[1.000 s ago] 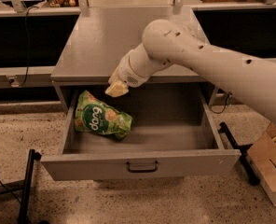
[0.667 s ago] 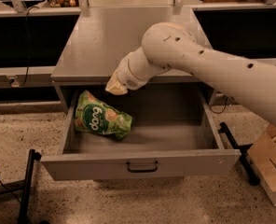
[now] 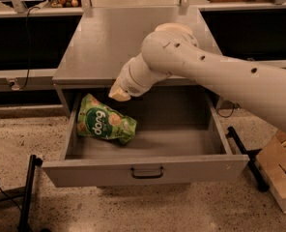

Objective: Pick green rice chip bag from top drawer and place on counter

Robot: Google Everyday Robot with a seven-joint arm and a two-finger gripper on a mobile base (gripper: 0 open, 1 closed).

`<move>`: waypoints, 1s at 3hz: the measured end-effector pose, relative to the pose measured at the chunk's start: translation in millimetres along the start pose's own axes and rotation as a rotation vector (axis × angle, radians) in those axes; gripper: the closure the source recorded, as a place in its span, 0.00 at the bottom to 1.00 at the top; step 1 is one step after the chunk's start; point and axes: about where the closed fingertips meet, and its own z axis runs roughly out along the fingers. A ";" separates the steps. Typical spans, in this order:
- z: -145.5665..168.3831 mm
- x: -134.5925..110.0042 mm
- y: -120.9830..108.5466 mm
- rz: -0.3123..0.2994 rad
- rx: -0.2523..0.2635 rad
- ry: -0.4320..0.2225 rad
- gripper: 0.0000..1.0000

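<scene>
The robot's single arm reaches in from the right, its gripper [image 3: 120, 94] hanging just under the front edge of the bench [image 3: 133, 37], left of that edge's middle and over the open top drawer [image 3: 191, 170]. Whether the gripper is set wide or narrow cannot be told from this angle; it holds nothing that shows.

The green rice chip bag [image 3: 106, 124] lies in the left part of the drawer, below the bench's front-left corner, logo up. It sits just below and slightly left of the gripper, close but apart. Its long axis slants from the drawer's left wall down toward the drawer front, so a short descent toward the bag's upper end looks like the next call, with the drawer's left wall close enough to crowd the approach.

The bench is smooth grey metal, its top bare in the part that shows. Around it are a speckled floor [image 3: 181, 211], dark shelving on both sides, a black stand [image 3: 27, 192] at left and a cardboard box [image 3: 280, 173] at right.
</scene>
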 end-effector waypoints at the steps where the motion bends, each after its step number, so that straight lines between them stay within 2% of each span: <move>1: 8.4 5.2 7.6 0.050 -0.014 -0.026 1.00; 2: 20.3 10.5 23.7 0.128 -0.024 -0.068 0.86; 3: 33.2 13.3 38.7 0.183 -0.033 -0.100 0.62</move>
